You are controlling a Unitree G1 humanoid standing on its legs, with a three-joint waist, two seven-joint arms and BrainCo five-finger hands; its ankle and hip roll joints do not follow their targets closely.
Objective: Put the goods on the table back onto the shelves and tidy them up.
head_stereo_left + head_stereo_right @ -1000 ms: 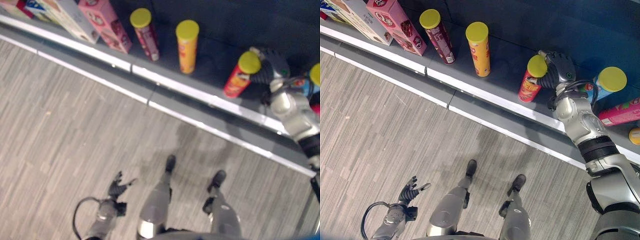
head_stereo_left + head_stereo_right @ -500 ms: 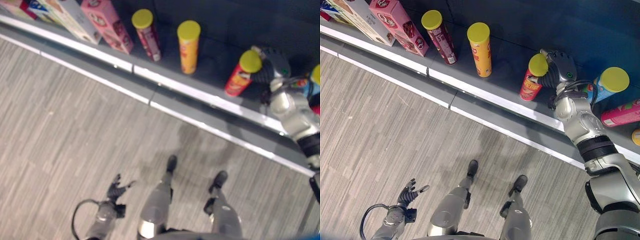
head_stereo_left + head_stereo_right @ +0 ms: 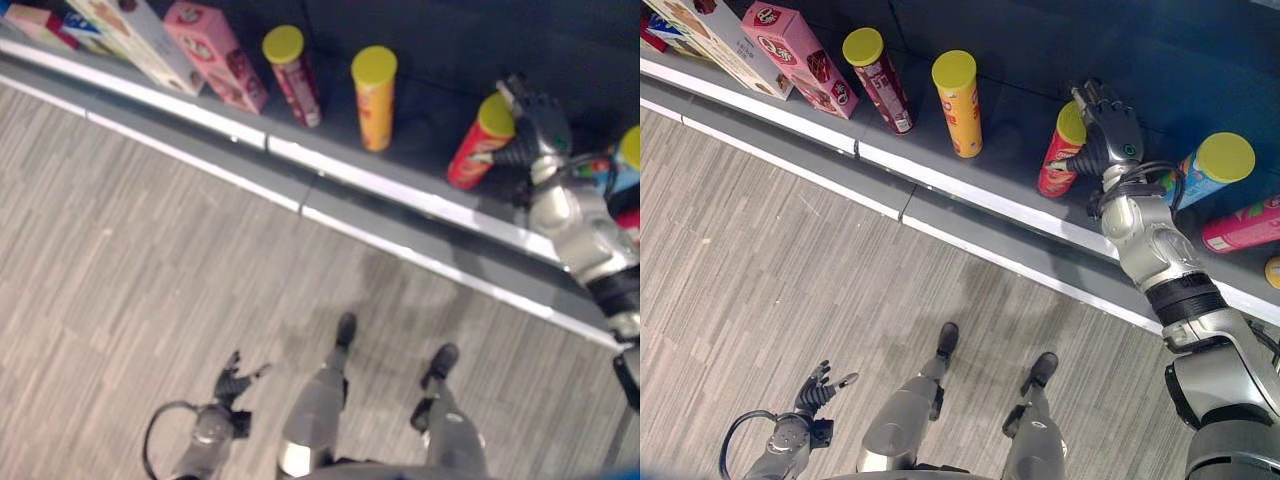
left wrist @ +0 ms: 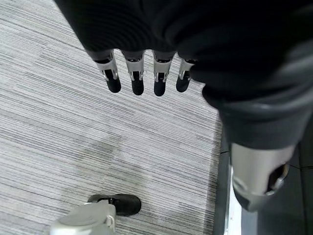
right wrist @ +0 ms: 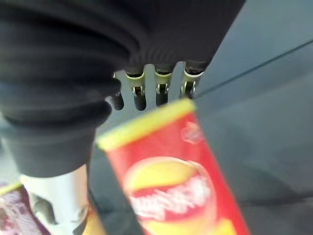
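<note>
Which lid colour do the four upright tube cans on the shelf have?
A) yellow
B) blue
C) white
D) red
A: the dark red can, the orange can, the red can by the right hand and the blue can all carry yellow lids.

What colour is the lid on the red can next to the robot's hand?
Yellow. The red can by the right hand has a yellow lid, clearest in the right eye view.
</note>
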